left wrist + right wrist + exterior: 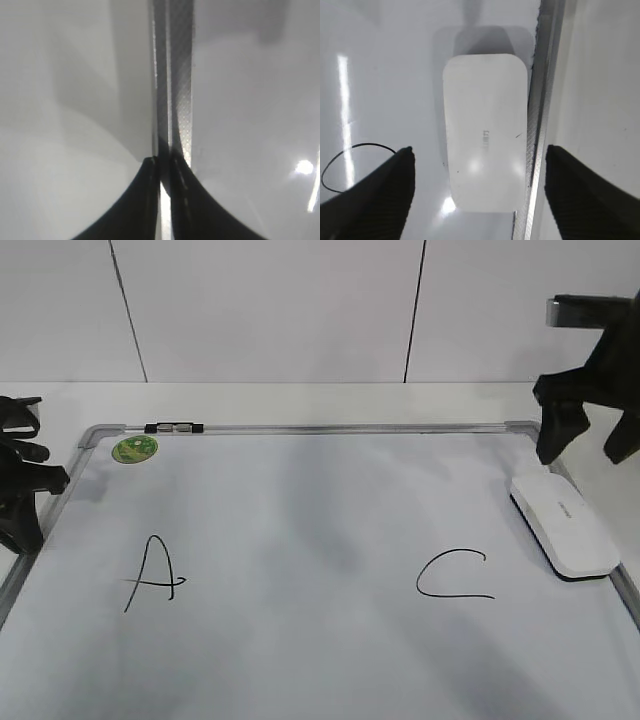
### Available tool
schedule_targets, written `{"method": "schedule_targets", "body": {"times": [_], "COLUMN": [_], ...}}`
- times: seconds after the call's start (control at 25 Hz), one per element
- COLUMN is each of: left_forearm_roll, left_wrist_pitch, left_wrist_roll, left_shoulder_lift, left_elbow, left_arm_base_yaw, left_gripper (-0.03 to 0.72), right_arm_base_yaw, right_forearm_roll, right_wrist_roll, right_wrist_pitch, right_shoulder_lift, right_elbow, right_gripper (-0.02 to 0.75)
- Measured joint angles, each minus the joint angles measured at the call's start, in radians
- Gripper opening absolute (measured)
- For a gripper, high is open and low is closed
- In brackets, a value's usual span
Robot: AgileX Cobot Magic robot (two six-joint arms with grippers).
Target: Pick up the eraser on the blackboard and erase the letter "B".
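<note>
The white eraser [562, 523] lies flat on the blackboard [300, 530] against its right frame; it also shows in the right wrist view [485, 130]. My right gripper [585, 445] is open and empty, above the eraser's far end; in the right wrist view its fingers [479, 152] straddle the eraser's near part. My left gripper [25, 490] is shut and empty over the board's left frame [172, 90]. The board carries a black "A" [150, 575] and a black "C" [452, 575]. No letter "B" shows between them.
A round green sticker [134, 448] and a small black-and-silver clip [173, 427] sit at the board's far left corner. The white table [300, 400] runs behind the board to a white panelled wall. The board's silver right frame [540, 125] runs beside the eraser.
</note>
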Motion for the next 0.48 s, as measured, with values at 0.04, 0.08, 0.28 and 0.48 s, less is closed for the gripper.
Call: {"method": "schedule_targets", "body": {"times": [0.04, 0.08, 0.28, 0.48], "left_forearm_roll": [0.0, 0.0, 0.019, 0.039], "left_wrist_pitch": [0.0, 0.0, -0.002, 0.04], "left_wrist_roll": [0.0, 0.003, 0.011, 0.014], "left_shoulder_lift": [0.0, 0.0, 0.0, 0.012], "left_elbow": [0.0, 0.0, -0.002, -0.044], "left_arm_base_yaw": [0.0, 0.0, 0.002, 0.002], "left_gripper": [0.041, 0.052, 0.243, 0.365], "right_arm_base_yaw": [0.0, 0.0, 0.0, 0.0], "right_forearm_roll": [0.0, 0.0, -0.001, -0.002], "right_wrist_roll": [0.0, 0.0, 0.006, 0.011], "right_wrist_pitch": [0.019, 0.028, 0.046, 0.047], "right_shoulder_lift": [0.0, 0.0, 0.0, 0.002], "right_elbow": [-0.02, -0.032, -0.096, -0.105], "right_gripper": [0.618, 0.608, 0.587, 0.585]}}
